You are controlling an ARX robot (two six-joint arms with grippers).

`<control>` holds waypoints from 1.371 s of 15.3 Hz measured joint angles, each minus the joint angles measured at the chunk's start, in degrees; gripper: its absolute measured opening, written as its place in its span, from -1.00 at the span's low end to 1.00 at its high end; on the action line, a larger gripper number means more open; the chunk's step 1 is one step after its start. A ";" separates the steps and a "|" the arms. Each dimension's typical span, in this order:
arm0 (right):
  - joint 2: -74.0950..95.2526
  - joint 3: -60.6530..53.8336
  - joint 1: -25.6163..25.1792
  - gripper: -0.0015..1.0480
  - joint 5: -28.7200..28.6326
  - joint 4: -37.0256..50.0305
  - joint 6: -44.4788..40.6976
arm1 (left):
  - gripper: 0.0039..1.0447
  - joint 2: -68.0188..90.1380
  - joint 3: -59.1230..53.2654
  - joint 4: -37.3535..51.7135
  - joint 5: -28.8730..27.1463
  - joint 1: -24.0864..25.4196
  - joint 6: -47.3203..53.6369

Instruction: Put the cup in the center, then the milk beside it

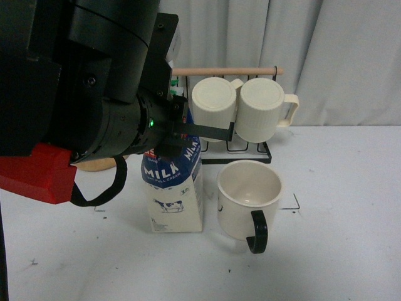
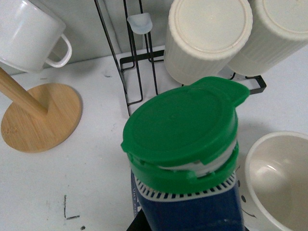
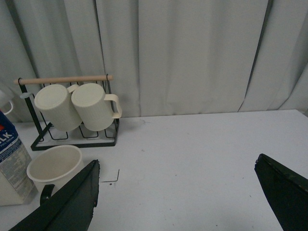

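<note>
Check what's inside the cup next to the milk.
Nothing visible: the cup shows bare cream inner wall and floor. Its near inner wall is hidden behind the rim.

Milk: on the counter, just left of the cup.
Rack: behind both, holding 2 mugs.
Stand: left of rack.
</note>
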 joint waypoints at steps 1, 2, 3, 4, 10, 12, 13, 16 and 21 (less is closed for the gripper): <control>0.00 0.02 0.00 0.87 0.00 0.00 0.00 | -0.91 0.37 0.07 -0.02 -0.48 -0.35 -0.35; 0.00 0.00 0.00 0.87 0.00 0.00 0.02 | -0.91 0.92 0.26 -0.02 -0.55 -0.68 -0.63; 0.00 0.00 0.00 0.87 0.00 0.00 0.00 | -0.91 1.49 0.50 -0.04 -0.55 -0.96 -1.36; 0.00 0.00 0.00 0.87 0.00 0.00 0.00 | -0.91 1.88 0.52 0.39 -0.52 -1.42 -1.88; 0.00 0.00 0.00 0.87 0.00 0.00 0.00 | -0.06 1.77 2.21 1.53 1.05 -1.38 -4.90; 0.00 0.00 0.00 0.87 0.00 -0.02 0.00 | 0.39 -1.25 0.52 1.33 2.34 -0.31 -6.69; 0.00 0.00 0.00 0.87 0.00 0.00 0.00 | 0.60 -4.00 -0.83 2.03 2.56 0.79 -7.19; 0.00 0.00 0.00 0.87 0.00 0.00 0.00 | 0.88 -21.03 -10.23 6.38 6.88 6.84 -6.99; 0.00 0.00 0.00 0.87 0.00 0.00 0.00 | 0.86 -30.73 -14.95 5.92 9.64 10.84 -4.31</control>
